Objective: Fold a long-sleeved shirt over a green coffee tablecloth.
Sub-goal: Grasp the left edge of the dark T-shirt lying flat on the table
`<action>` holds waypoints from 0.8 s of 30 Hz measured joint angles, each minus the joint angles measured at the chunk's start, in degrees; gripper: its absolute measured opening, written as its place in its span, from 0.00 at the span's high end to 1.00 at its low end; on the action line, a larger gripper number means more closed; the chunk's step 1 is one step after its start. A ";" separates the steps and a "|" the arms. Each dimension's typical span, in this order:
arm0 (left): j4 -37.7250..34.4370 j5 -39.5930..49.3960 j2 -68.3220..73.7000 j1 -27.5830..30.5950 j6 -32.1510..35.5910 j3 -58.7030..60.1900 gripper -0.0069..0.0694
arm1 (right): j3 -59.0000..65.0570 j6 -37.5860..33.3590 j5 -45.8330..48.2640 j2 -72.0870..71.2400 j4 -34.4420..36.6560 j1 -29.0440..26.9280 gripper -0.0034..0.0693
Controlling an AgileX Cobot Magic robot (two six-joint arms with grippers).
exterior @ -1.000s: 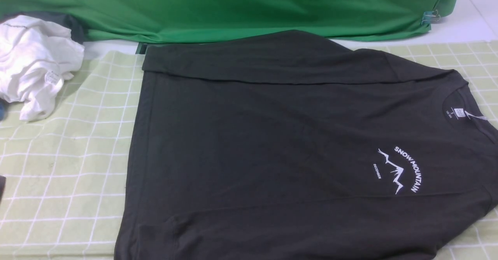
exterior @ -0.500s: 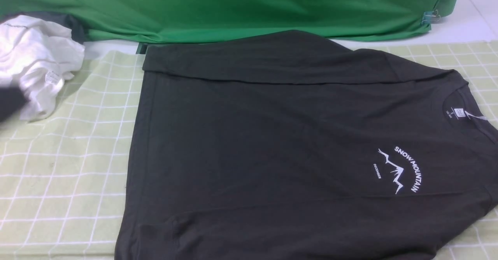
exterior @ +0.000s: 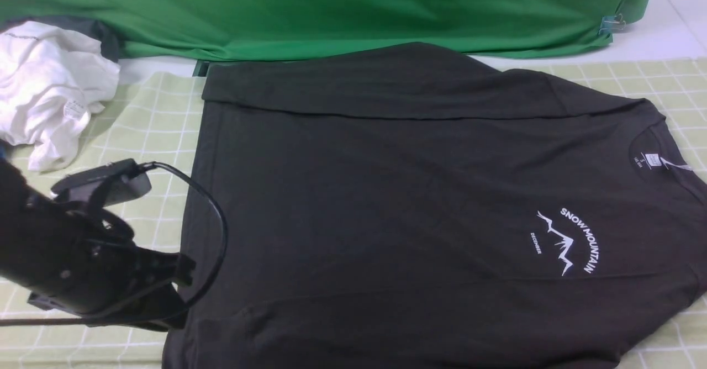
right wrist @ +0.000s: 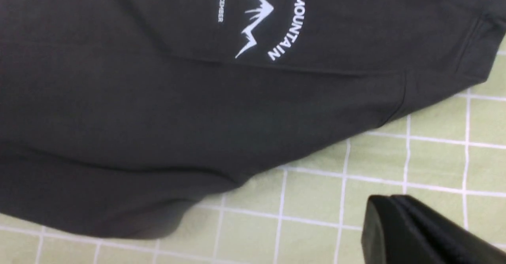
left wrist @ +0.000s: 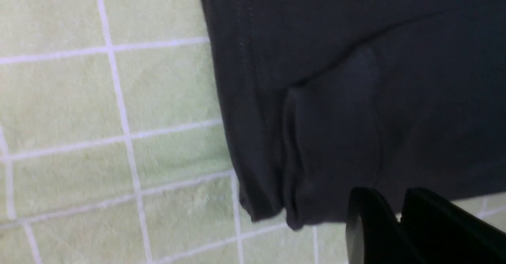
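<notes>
1. Closest to me on the left, the left arm reaches in low over the cloth, a black cable looping off it onto the shirt's edge.
2. The left gripper hangs by the shirt's near hem corner. Its jaws are nearly together with only a thin slit between them and nothing in them. Whether they are fully closed I cannot tell.
3. On the near right, seen only from its wrist, the right gripper has its jaws pressed together, empty. It sits above bare checked cloth just beside the shirt's near edge.
4. The long-sleeved shirt lies flat, front up, on the green coffee tablecloth, hem to the left and collar to the right.
5. One sleeve is folded across the body along the near side, its cuff by the hem corner. The other lies folded along the far side.
6. The white mountain print and the neck label sit toward the right.
7. Farther off on the left, a crumpled white garment rests on the tablecloth's far edge.
8. At the back hangs plain green fabric, with a clip at its right corner.
</notes>
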 joint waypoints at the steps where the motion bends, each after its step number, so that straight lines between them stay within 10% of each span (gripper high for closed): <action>1: -0.05 -1.06 0.68 0.00 -0.59 0.08 0.73 | -0.06 0.00 -0.51 0.25 0.00 0.00 0.92; 24: 4.79 -17.66 11.54 -7.41 -7.75 2.90 0.44 | -0.26 -0.18 -2.75 0.25 0.00 0.00 0.83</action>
